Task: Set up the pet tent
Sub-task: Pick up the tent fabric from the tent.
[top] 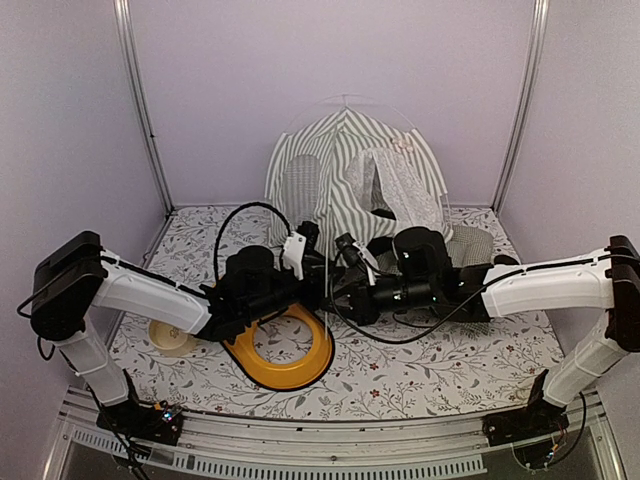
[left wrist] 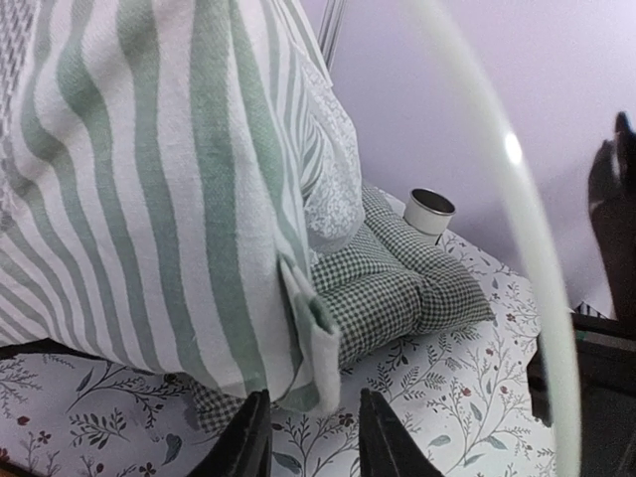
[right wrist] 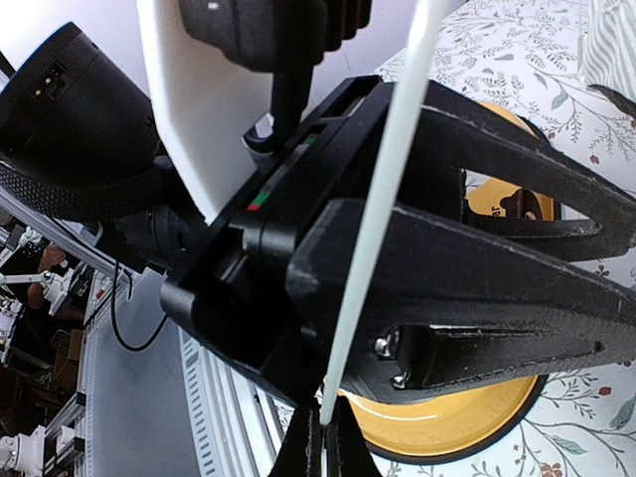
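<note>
The green-and-white striped fabric pet tent stands at the back middle of the desk, against the pale purple rear wall. Its round grey mesh window faces front-left and its white mesh door flap front-right. Thin white poles arc over its peak.

In the left wrist view a small sewn pocket at the tent's lower corner hangs down to the tips of the left gripper. That gripper's two black fingers stand apart, with floral cloth visible between them; I cannot tell whether either finger touches the pocket.

A thin white pole curves up the right side of the left wrist view. In the right wrist view it runs down to the right gripper, whose fingers are pressed together on the pole's lower end. The two grippers are close together just in front of the tent, the left arm's black wrist filling the right wrist view.

A green-checked padded cushion lies partly under the tent's right side. A small white round tin stands just to the right of the cushion.

A yellow ring-shaped dish lies on the floral desk cover under the left forearm. A beige bowl sits to its left.
</note>
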Controlling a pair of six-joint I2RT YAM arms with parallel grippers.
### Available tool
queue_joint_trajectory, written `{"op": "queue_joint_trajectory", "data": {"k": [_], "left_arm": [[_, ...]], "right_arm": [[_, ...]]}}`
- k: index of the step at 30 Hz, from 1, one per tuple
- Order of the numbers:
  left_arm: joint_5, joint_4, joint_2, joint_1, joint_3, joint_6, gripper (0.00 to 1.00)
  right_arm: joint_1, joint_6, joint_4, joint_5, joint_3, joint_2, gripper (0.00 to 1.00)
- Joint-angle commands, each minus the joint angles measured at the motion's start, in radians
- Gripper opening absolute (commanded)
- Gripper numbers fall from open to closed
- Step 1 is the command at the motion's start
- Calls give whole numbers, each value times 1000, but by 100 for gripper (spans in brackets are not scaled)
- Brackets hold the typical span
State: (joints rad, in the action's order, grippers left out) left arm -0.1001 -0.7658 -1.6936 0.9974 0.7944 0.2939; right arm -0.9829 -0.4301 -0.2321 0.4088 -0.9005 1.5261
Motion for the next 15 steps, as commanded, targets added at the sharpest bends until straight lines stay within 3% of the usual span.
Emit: {"op": "queue_joint_trajectory", "data": {"k": [1,9,15], "left_arm": [[-6,-42,-18,23,17,-27,30],[-46,-54,-43,24,44,-24,31],[-52,-63,-58,22,64,-24,14]], "right_arm": [[8,14,-78,30,-41,-43,0],[10,13,-64,37,-50,-38,0],[9,16,-52,34,-50,-43,0]]}}
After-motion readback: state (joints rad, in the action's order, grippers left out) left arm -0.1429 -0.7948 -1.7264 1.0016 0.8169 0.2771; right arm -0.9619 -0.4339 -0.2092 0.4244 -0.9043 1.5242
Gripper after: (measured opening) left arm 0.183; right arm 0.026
